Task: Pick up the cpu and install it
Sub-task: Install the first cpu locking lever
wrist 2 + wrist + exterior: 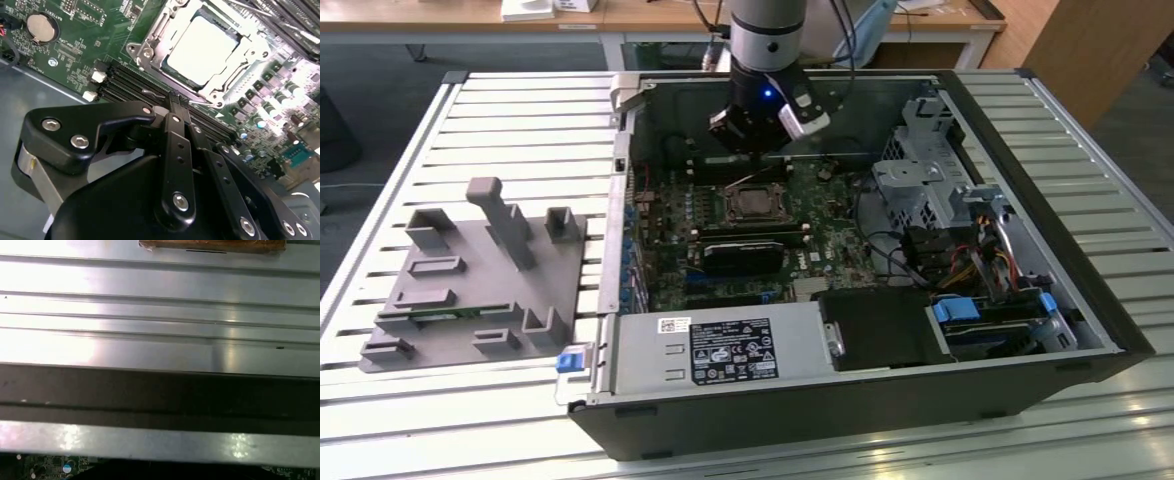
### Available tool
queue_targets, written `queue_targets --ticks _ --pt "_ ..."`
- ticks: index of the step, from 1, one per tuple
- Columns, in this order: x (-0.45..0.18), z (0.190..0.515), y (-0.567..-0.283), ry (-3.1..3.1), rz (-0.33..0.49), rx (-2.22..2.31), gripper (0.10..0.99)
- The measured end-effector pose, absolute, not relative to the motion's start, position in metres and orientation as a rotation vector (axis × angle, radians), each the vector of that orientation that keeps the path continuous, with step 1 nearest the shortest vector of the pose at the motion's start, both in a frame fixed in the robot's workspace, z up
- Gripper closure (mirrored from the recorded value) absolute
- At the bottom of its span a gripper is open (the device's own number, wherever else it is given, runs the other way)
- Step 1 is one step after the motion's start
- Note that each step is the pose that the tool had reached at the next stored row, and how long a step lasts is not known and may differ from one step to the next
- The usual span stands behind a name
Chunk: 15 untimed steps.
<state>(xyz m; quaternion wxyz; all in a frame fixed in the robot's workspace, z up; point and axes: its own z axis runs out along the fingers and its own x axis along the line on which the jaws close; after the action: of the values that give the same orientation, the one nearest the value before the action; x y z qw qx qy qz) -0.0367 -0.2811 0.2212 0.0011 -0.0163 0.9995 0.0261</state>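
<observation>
Slatted metal makes up the counter (507, 120), pale grey ribs running across it, with wooden desks and a dark floor beyond. On it lies an open computer case (854, 400), its side off. A white label with small black print sits on the power supply (720, 350); the print is too small to make out. Toward the exterior view's left a grey fixture tray (467, 290) with upright pegs stands on the counter, well apart from the arm.

Inside the case the green motherboard (667, 250) lies flat. A round coin cell (40, 27) shows on it in the second wrist view.

The gripper (180, 102) hangs over the board near the case's far wall, its black fingers (172, 130) drawn close together with nothing between them.

The cpu (202, 47) lies flat in the socket (150, 52), silvery top upward, edges square with the metal frame around it. Being square, it has no long axis. The fingers stand just beside the socket, above the memory slots (120, 82), not touching the cpu.
</observation>
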Motion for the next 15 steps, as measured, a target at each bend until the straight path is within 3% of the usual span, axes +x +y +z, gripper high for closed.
queue_targets --ticks 15 --pt "-0.023 0.212 -0.278 3.149 0.082 -0.049 0.980"
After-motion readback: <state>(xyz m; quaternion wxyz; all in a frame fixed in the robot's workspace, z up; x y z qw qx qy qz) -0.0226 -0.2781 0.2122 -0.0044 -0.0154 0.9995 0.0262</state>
